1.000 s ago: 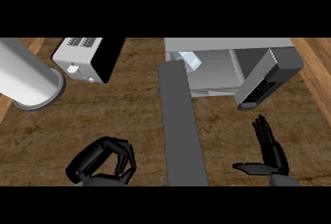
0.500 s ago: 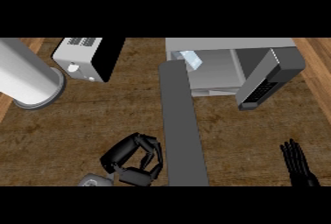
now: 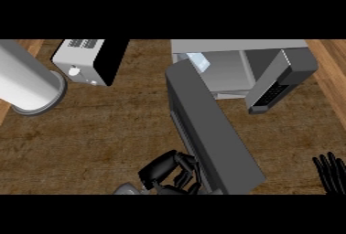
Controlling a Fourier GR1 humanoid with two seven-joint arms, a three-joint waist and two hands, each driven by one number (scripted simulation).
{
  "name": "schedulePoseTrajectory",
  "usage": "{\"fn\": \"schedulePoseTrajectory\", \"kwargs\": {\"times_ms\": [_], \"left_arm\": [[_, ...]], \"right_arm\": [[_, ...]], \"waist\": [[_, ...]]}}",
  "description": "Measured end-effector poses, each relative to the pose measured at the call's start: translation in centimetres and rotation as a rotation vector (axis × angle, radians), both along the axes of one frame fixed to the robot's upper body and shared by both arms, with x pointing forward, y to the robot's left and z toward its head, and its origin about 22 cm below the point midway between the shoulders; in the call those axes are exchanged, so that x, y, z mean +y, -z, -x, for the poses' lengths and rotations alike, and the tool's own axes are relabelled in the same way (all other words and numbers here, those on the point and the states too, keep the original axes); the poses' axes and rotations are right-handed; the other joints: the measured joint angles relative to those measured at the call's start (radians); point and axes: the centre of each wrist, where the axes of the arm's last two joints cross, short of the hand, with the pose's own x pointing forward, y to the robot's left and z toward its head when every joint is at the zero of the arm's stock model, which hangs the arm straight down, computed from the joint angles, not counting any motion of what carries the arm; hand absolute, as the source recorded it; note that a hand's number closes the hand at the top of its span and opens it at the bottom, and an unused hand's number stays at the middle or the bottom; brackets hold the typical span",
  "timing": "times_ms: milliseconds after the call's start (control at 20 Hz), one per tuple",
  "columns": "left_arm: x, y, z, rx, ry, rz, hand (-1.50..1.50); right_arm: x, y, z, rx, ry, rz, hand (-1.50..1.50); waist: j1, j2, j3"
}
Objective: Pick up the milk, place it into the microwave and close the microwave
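Note:
The microwave [image 3: 229, 48] stands at the back, right of the middle, and its dark grey door [image 3: 209, 132] juts out toward me, slanting to the right. A small white and blue milk carton [image 3: 197, 61] stands inside the cavity at its left, partly hidden by the door's far end. My left hand [image 3: 167, 172] is at the lower middle with its fingers curled, pressed against the left face of the door near its free end and holding nothing. Only the straight fingers of my right hand [image 3: 330, 172] show, at the lower right edge.
A white and black toaster [image 3: 84, 61] sits at the back left. A large pale cylinder [image 3: 27, 84] lies at the far left. The microwave's keypad panel [image 3: 277, 84] hangs out at the right. Bare brown counter [image 3: 101, 132] spreads left of the door.
My left hand has moved right and up against the door. The door's near end has swung to the right. My right hand has dropped to the lower right edge.

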Motion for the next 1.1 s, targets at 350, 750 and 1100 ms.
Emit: {"fn": "schedulePoseTrajectory", "kwargs": {"times_ms": [350,750,1100], "left_arm": [[-3.7,-0.4,0.9,-0.013,-0.047,-0.042,1.5],[-5.8,-1.4,0.3,-0.055,-0.153,-0.085,1.5],[-7.4,-3.3,-1.0,-0.096,-0.259,-0.033,1.5]], "right_arm": [[1.2,-4.3,-1.2,-0.061,-0.141,-0.053,-1.5],[3.2,-8.4,-2.4,-0.125,-0.294,-0.073,-1.5],[4.2,-10.9,-2.9,-0.144,-0.389,-0.067,-1.5]], "waist": [[-0.026,0.005,-0.001],[-0.067,0.014,-0.001],[-0.103,0.024,-0.003]]}}
